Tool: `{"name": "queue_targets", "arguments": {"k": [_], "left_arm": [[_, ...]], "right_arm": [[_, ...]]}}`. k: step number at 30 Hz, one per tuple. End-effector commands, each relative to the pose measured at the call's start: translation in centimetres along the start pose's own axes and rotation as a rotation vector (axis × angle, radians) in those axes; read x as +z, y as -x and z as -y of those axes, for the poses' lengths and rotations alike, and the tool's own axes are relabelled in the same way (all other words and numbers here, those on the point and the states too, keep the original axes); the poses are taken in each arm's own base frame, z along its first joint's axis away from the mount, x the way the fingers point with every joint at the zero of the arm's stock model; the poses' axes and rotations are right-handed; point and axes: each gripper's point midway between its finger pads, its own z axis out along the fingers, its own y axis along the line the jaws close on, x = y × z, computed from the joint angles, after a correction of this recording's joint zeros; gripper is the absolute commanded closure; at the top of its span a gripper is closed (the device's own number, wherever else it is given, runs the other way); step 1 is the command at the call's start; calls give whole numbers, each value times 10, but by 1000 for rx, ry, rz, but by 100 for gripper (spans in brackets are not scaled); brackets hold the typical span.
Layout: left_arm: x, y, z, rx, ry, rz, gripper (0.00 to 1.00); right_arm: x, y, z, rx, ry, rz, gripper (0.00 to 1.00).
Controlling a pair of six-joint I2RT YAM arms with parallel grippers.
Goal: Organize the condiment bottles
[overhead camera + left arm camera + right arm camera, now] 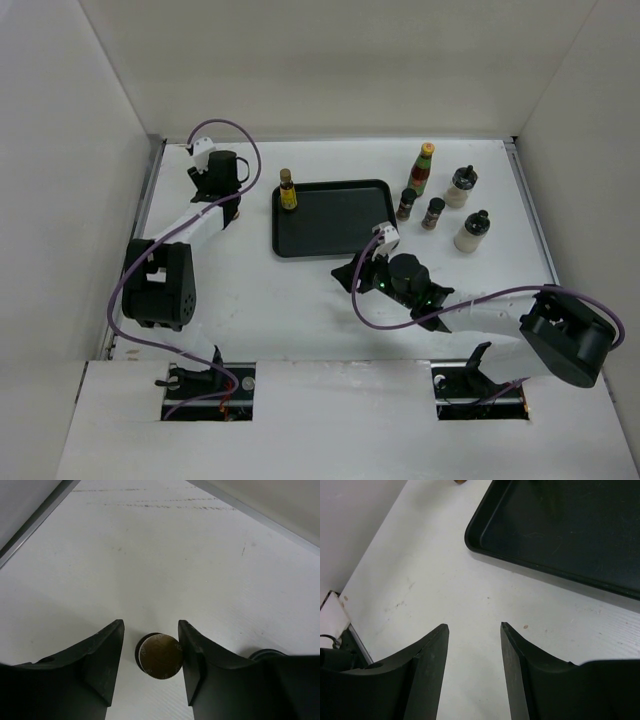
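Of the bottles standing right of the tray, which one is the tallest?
The red bottle with the green label, at the back of that group. The two dark jars and the two whitish black-capped bottles near it are shorter.

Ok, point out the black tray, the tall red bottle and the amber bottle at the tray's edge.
black tray (335, 218), top view, bare floor
tall red bottle (423, 176), top view, green label
amber bottle (288, 196), top view, yellow body
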Motion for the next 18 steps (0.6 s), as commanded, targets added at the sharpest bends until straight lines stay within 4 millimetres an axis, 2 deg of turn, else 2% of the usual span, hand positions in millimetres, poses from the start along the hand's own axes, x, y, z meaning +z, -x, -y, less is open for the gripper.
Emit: {"name": "queue_targets", "arguments": {"k": [1, 5, 6, 10, 12, 18], "left_arm": [[3, 20, 7, -22, -19, 42, 59], [1, 15, 6, -27, -25, 32, 63], [-1, 17, 5, -29, -27, 35, 68], [-17, 36, 1, -65, -36, 89, 80], [-35, 55, 7, -80, -62, 130, 81], [-108, 117, 24, -155, -173, 282, 82]], "right_arm": [[6, 19, -9, 22, 40, 58, 48], [4, 23, -9, 15, 38, 73, 47], [5, 22, -8, 20, 35, 69, 47], [4, 25, -9, 13, 35, 78, 47], [3, 25, -8, 13, 34, 81, 47], [3, 25, -6, 20, 27, 81, 44]]}}
